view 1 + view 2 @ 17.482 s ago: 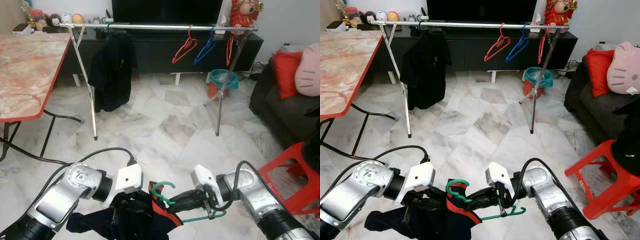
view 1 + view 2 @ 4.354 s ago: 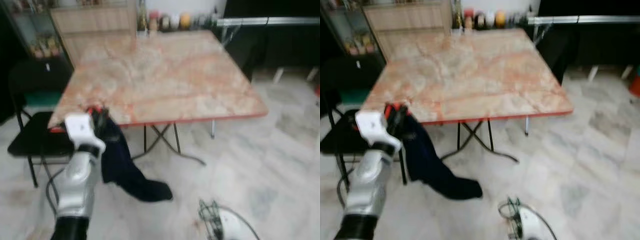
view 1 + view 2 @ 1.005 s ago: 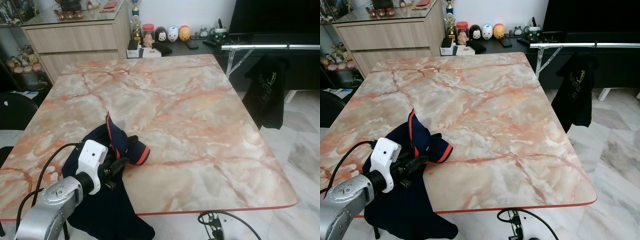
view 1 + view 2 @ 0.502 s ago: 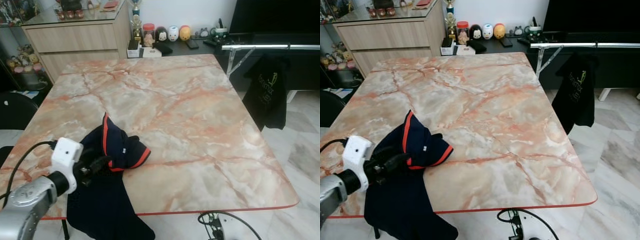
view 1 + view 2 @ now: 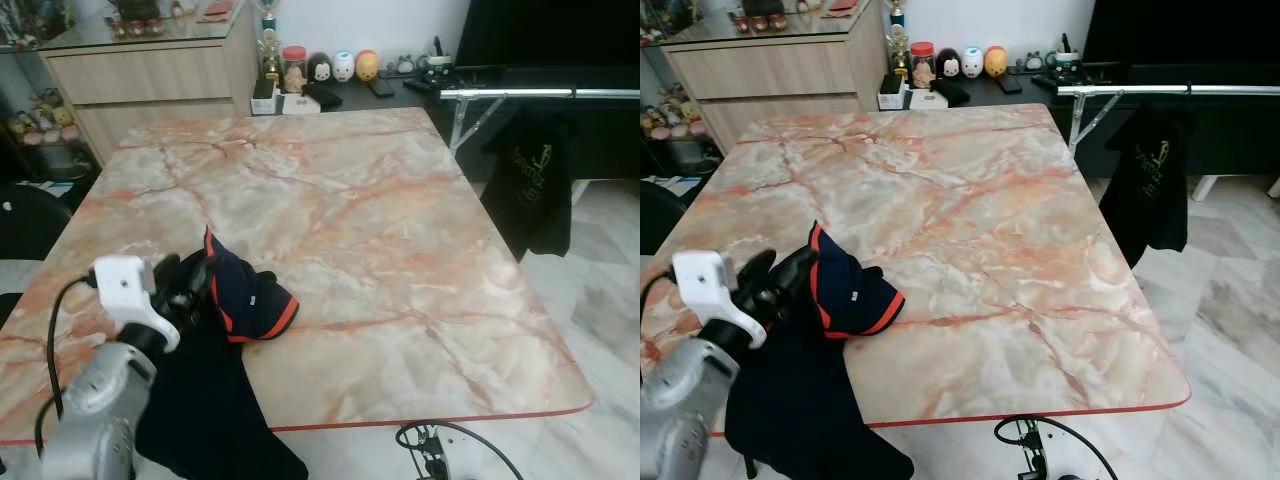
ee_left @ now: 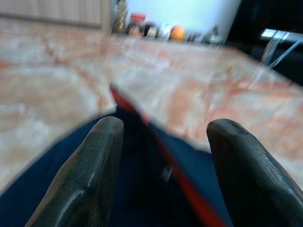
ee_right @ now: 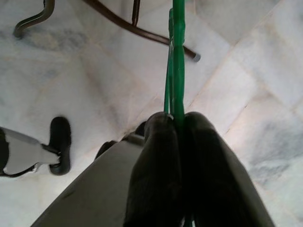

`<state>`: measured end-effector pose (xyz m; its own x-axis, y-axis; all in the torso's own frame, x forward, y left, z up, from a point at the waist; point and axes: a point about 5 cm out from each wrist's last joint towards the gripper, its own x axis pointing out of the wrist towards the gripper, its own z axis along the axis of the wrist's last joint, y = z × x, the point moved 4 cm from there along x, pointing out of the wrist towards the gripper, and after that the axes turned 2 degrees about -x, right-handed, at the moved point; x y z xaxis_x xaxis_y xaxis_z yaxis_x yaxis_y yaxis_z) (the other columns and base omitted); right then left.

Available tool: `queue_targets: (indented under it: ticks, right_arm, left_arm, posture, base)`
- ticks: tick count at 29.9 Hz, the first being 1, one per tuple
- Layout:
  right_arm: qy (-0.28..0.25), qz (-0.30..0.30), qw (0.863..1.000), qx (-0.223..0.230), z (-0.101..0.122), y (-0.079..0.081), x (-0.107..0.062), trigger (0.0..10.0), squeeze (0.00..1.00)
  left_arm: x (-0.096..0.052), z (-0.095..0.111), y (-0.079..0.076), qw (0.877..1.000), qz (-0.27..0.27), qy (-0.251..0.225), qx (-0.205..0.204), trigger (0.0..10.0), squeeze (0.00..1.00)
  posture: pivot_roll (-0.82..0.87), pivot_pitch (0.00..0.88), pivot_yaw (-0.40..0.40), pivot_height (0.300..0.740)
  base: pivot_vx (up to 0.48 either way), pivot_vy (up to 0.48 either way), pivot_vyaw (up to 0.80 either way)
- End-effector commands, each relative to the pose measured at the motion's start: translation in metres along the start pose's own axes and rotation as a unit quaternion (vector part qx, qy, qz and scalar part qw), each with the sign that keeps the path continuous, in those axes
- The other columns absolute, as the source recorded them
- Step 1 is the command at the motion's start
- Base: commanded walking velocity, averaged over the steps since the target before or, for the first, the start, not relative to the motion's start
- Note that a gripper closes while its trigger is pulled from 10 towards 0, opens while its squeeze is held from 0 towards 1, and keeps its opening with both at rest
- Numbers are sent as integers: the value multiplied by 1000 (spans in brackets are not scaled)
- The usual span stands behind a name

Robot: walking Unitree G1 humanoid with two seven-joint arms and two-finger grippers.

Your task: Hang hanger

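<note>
A marble-patterned, red-edged table (image 5: 380, 250) is shown mid-frame, a navy red-trimmed garment (image 5: 235, 300) draped over its lower-left edge.

Before me stands a worktop (image 5: 350, 230) of pink-veined marble with a red edge, on a floor (image 5: 600, 300) of pale grey marble tiles. Behind it I see a wooden cabinet (image 5: 150, 75) against a white wall (image 5: 390, 20). To my right a metal rail (image 5: 540, 93) carries a black shirt (image 5: 535, 180) before a dark low unit.
</note>
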<state>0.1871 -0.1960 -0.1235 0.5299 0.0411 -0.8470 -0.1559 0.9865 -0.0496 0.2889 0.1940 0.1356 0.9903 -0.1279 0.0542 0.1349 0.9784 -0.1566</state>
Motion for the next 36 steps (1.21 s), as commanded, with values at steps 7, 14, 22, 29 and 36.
queue_targets:
  ticks: [7, 14, 22, 29, 36]
  right_arm:
    - [-22, -34, 999, 20, 4, -6, -1, 10000, 0]
    - [-47, -55, 997, 29, 11, -2, 0, 10000, 0]
    - [-42, -54, 997, 31, 9, 0, 0, 10000, 0]
    - [-39, -56, 997, 32, 6, -1, 0, 10000, 0]
    - [-45, -56, 997, 34, 8, 0, 0, 10000, 0]
  left_arm:
    - [-16, -22, 21, 996, 73, 2, 57, 10000, 0]
    - [-23, -25, 27, 993, 92, -8, 66, 10000, 0]
    - [-15, -27, 14, 995, 77, -19, 65, 10000, 0]
    - [-11, -16, 12, 994, 78, -44, 58, 10000, 0]
    - [-10, -14, 8, 994, 78, -53, 55, 10000, 0]
  posture:
    - [8, 0, 9, 740]
    - [8, 0, 8, 740]
    - [-1, 0, 12, 740]
    - [4, 0, 12, 740]
    - [4, 0, 12, 740]
  base:
    - [0, 0, 0]
    - [0, 0, 0]
    - [-105, 0, 0]
    - [-280, 0, 0]
    - [-280, 0, 0]
